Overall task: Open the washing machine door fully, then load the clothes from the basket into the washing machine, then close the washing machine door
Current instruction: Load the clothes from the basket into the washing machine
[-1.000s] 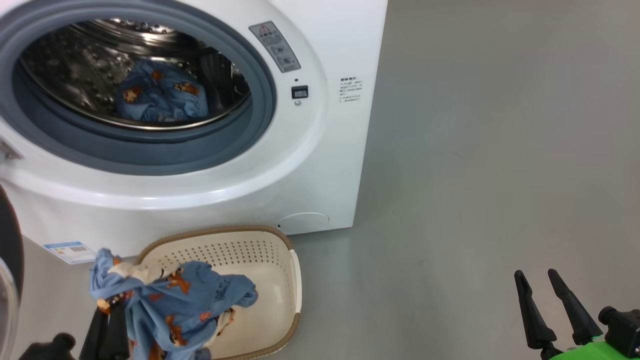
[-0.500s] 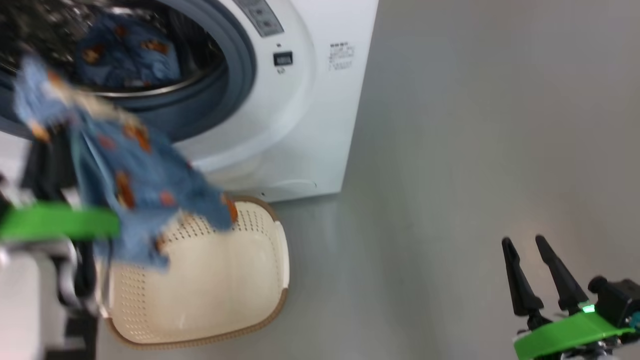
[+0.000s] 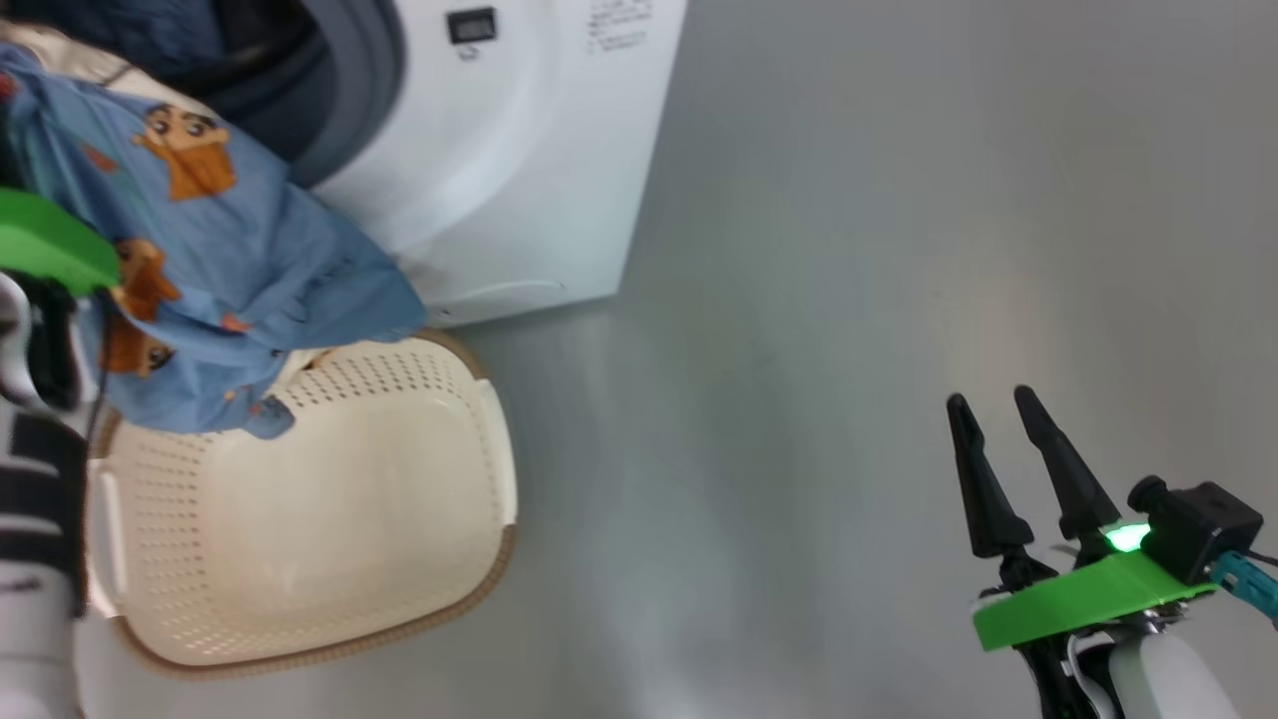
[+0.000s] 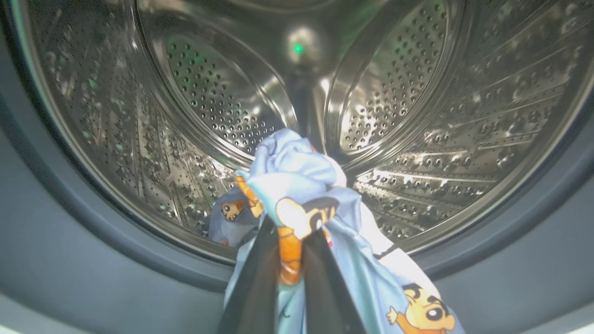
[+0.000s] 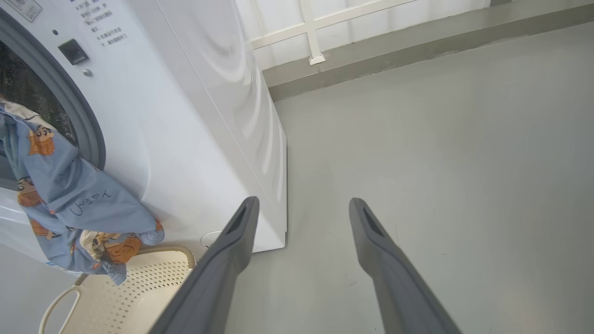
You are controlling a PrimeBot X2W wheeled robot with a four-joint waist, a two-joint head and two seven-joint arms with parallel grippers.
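My left gripper [image 4: 293, 232] is shut on a bundle of the clothes [image 4: 297, 171], light blue fabric with orange cartoon prints. It holds the bundle at the mouth of the washing machine [image 3: 499, 170], in front of the steel drum [image 4: 417, 116]. The fabric [image 3: 220, 230] hangs down over the machine's front above the basket [image 3: 339, 519], whose inside is bare. A second blue bundle [image 4: 227, 215] lies in the drum behind the held one. My right gripper [image 3: 991, 397] stands open over the floor at the right, nothing between its fingers. The washing machine door is out of view.
Grey floor [image 3: 849, 250] spreads to the right of the machine and basket. In the right wrist view, a low grey ledge and a white railed wall [image 5: 315, 28] run behind the machine. The blue-grey gasket [image 4: 69, 222] rings the drum mouth.
The left gripper has carried the blue bundle from over the basket across to the drum opening. The head camera has shifted, so the machine sits higher and further left. The right gripper stays open.
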